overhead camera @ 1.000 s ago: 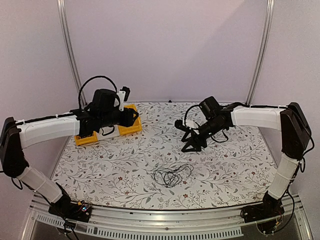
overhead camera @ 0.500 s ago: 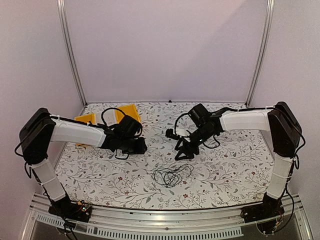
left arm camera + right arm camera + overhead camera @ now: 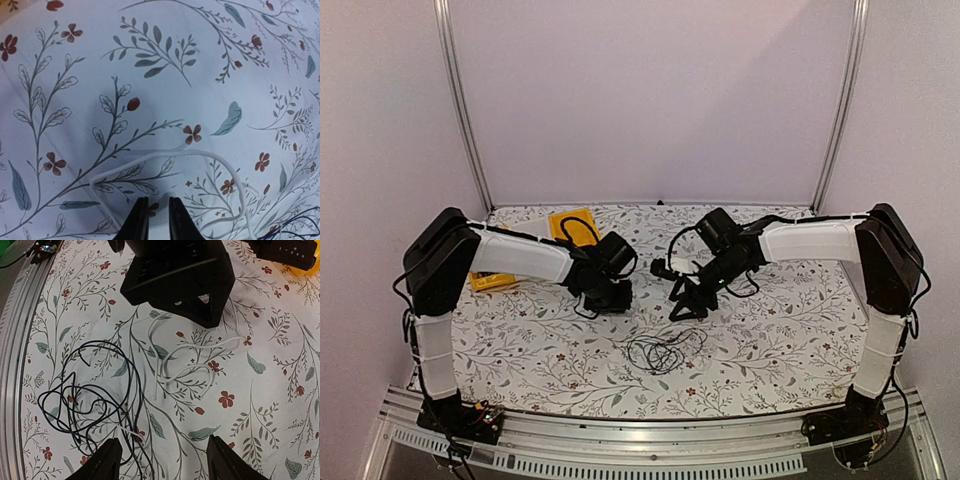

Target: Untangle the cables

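The cables (image 3: 663, 352) lie as a loose black tangle on the flowered cloth near the front middle. They also show in the right wrist view as black cables (image 3: 90, 400) at the left. A thin white cable (image 3: 185, 365) curls beside them, its loop (image 3: 165, 154) just ahead of my left gripper (image 3: 157, 201). That left gripper (image 3: 617, 297) hangs low over the cloth. Its jaws are close together with a narrow gap, and a bit of white shows in the gap. My right gripper (image 3: 167, 460) is partly open and empty above the cloth between both cables, right gripper (image 3: 685, 300).
Yellow bins (image 3: 570, 222) stand at the back left of the table. The table's metal front rail (image 3: 15, 340) runs just beyond the black tangle. The left gripper's black body (image 3: 175, 280) hangs close to the left of the right gripper.
My left arm swung from the yellow bins to the table's middle and came down by the white cable, its jaws narrowing. The right arm shifted slightly left, then held still.
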Available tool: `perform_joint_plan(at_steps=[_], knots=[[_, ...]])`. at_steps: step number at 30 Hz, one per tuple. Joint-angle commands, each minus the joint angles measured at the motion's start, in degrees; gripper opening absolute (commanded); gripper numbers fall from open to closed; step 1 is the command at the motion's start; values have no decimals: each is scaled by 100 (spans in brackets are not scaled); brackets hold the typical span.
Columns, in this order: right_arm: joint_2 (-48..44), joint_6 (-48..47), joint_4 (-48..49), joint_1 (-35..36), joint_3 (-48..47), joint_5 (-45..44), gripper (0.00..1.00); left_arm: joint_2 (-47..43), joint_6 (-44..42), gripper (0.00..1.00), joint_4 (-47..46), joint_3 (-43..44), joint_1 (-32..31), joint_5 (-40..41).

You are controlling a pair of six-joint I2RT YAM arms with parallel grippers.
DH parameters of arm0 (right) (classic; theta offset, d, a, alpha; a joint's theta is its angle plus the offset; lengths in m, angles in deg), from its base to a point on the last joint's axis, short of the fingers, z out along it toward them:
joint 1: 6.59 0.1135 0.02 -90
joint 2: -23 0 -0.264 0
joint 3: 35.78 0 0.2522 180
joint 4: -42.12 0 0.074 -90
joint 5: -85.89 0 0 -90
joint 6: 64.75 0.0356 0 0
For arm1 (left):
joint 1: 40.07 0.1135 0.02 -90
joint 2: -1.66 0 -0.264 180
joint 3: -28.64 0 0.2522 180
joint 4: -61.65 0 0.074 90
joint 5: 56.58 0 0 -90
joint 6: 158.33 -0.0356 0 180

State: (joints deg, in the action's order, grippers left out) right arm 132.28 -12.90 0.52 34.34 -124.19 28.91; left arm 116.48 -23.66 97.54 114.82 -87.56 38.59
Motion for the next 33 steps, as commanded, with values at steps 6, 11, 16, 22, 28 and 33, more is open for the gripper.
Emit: perform_joint_plan(at_steps=[6,11,16,22,28,33], knots=[[91,-15,-4,3,-129,-28,62,-252,-119,0,494,6,-252,482],[103,-16,-5,3,-136,3,63,-1082,74,29,412,-254,-402,1329],[103,-17,-38,10,-148,21,63,-1036,327,40,477,-443,-481,1654],[77,-30,-55,12,-150,4,63,-317,571,39,896,-131,-464,1376],[83,-48,-78,15,-152,8,63,-91,570,27,430,-216,-417,1026],[120,-60,-122,21,-188,-10,63,84,498,0,352,-180,-371,1004]])
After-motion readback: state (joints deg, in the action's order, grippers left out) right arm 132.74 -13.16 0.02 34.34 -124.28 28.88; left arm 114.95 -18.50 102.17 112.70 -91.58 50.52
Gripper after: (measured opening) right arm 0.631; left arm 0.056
